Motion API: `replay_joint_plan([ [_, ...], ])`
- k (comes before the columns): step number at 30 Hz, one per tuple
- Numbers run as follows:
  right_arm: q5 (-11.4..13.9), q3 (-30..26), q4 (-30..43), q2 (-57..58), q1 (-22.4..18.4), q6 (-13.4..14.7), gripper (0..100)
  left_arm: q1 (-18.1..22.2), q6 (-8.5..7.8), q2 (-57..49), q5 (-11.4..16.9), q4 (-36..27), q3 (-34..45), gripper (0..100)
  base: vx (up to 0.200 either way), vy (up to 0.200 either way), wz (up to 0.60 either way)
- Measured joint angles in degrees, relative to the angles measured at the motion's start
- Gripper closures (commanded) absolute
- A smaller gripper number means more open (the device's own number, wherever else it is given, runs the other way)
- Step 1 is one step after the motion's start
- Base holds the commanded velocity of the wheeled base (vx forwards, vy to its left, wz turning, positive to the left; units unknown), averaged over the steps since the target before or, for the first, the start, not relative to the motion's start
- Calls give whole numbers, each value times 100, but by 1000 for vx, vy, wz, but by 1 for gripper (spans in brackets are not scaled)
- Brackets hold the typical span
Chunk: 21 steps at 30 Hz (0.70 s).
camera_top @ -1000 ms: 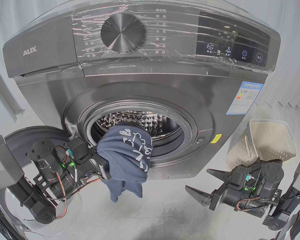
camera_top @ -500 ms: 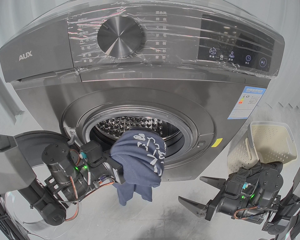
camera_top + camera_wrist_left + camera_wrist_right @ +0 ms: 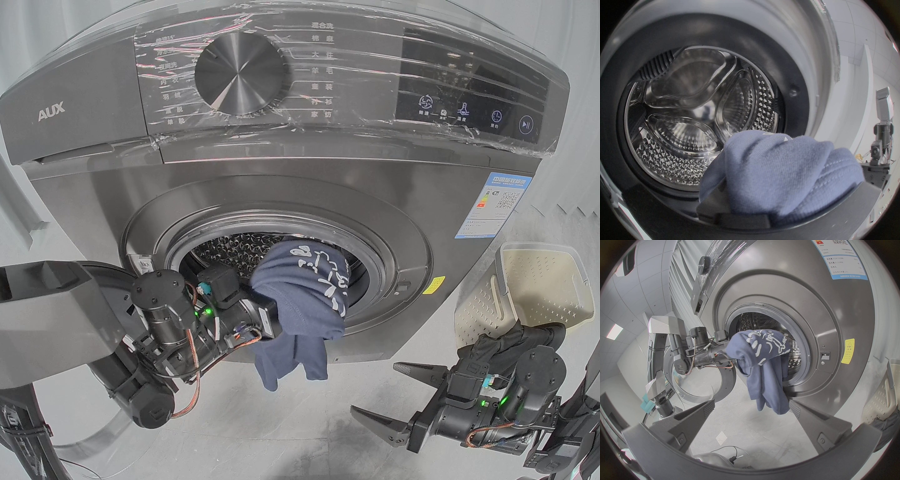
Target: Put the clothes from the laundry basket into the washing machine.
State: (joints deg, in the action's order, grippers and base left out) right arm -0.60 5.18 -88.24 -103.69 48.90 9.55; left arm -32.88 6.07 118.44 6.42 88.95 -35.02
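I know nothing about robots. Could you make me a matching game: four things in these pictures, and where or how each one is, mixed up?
Things:
1. blue shirt
2. laundry basket
3. washer door
4. right end effector

Places or states:
A. swung wide on its hinge, at the left
B. open, holding nothing
C. on the floor at the right
D. held in the left gripper

Pairs: 1-D, 2-C, 3-A, 4-B
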Motion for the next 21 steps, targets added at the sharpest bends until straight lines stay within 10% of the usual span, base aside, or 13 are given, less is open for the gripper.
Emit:
replay_joint_plan([
  [21, -62, 30, 2, -63, 99, 33, 0, 345, 11, 1821, -375, -506, -2778, 100, 0, 0, 0],
])
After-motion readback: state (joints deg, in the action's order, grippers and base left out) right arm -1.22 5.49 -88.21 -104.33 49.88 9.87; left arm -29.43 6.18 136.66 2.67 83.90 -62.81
